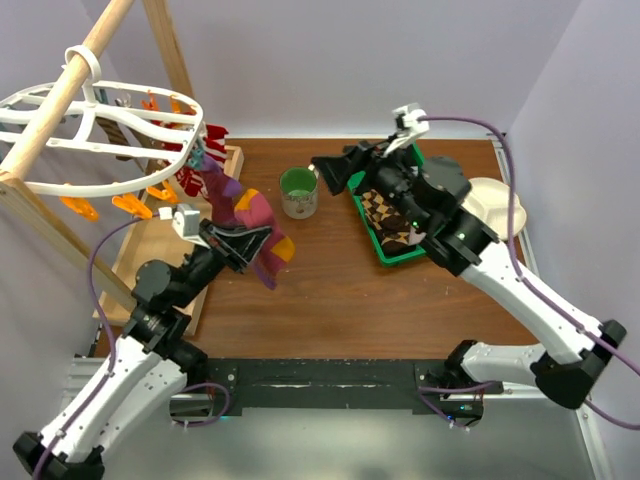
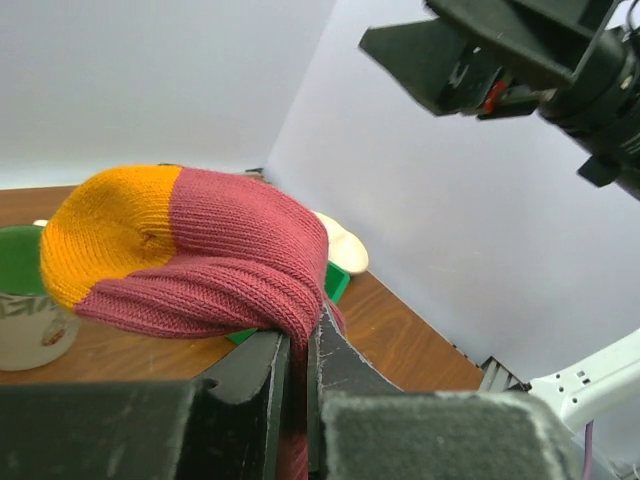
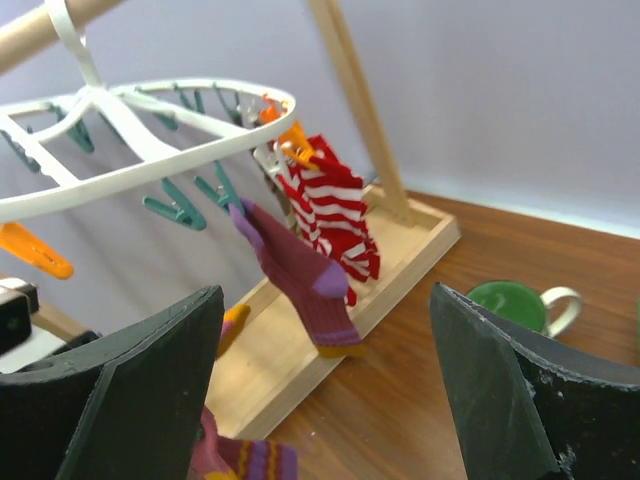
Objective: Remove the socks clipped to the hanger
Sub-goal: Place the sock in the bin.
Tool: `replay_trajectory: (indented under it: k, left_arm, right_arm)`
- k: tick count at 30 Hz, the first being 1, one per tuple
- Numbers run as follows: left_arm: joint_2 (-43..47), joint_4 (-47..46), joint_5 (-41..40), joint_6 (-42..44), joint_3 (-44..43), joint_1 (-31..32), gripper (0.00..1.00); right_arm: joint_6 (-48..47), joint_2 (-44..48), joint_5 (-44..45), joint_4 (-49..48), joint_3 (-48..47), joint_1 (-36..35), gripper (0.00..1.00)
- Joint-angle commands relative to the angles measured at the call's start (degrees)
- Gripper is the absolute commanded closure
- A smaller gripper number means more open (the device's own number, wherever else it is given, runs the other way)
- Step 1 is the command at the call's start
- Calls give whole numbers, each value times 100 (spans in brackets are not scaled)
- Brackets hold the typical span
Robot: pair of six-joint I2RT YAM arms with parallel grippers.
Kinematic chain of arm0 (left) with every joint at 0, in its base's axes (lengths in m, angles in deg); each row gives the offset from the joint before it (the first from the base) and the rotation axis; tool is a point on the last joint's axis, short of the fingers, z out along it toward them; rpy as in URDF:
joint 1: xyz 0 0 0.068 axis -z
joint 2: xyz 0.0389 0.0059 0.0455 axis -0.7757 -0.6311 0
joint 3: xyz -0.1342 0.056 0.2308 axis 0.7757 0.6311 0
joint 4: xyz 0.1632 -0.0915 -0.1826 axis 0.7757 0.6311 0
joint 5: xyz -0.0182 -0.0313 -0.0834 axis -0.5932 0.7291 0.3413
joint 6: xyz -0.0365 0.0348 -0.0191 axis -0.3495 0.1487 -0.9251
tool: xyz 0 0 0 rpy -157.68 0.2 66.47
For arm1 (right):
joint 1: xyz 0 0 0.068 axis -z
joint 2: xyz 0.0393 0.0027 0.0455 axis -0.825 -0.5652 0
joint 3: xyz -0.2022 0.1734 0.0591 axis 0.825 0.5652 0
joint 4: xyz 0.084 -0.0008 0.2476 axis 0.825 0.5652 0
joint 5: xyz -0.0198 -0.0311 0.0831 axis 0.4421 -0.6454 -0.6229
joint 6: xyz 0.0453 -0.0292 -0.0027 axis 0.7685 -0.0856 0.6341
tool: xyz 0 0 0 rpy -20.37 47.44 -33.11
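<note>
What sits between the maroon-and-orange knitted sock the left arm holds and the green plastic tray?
A white ceramic mug with a green inside, clearest in the top view.

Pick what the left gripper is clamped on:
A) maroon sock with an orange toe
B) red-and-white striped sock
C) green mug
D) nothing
A: in the left wrist view the left gripper is shut on the maroon sock with the orange toe, while the striped sock hangs from a clip and the mug stands apart on the table.
</note>
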Motion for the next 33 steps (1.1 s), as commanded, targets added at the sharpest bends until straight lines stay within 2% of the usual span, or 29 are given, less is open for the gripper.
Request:
replay_trajectory:
  k: [1, 3, 4, 5, 7, 9, 11, 18, 23, 24, 28, 33]
  left_arm:
    - [-380, -695, -1088, 469, -19, 1084, 100]
    - [-784, -818, -1564, 689, -151, 1622, 100]
    - [-942, -863, -2072, 934, -212, 2225, 100]
    - [-1318, -907, -2346, 1050, -274, 2527, 100]
    - [-1741, -1100, -2786, 1261, -502, 3028, 100]
    - [-2383, -1406, -2754, 1244, -730, 3127, 100]
    - [-3092, -1583, -2692, 1314, -985, 3145, 100]
    - [-5380, -2022, -2395, 1929, -3206, 3022, 100]
    - [-6901, -2269, -1621, 1824, -4605, 2408, 100]
    - [-7112, -2304, -1515, 1885, -5112, 2372, 100]
    - [-8323, -2401, -1287, 1781, -6205, 2065, 100]
    - [-9573, -2068, -830, 1447, -7426, 1862, 100]
  right_arm:
    - [-212, 405, 742, 509, 125, -22, 12]
    - [-230, 633, 822, 606, 222, -14, 12]
    - [-230, 713, 874, 606, 283, -22, 12]
    - [-239, 809, 953, 624, 379, -22, 12]
    - [-274, 1037, 1085, 676, 442, -14, 12]
    - [-326, 1152, 1244, 808, 477, -22, 12]
    - [-362, 1328, 1401, 904, 486, -22, 12]
    - [-564, 1759, 2227, 1116, 424, -14, 11]
    - [-696, 2145, 2729, 1151, 398, -22, 11]
    - [-696, 2198, 2764, 1134, 415, -22, 11]
    - [-731, 2374, 2896, 1072, 477, -14, 11]
    - [-810, 2401, 2940, 1256, 486, -14, 11]
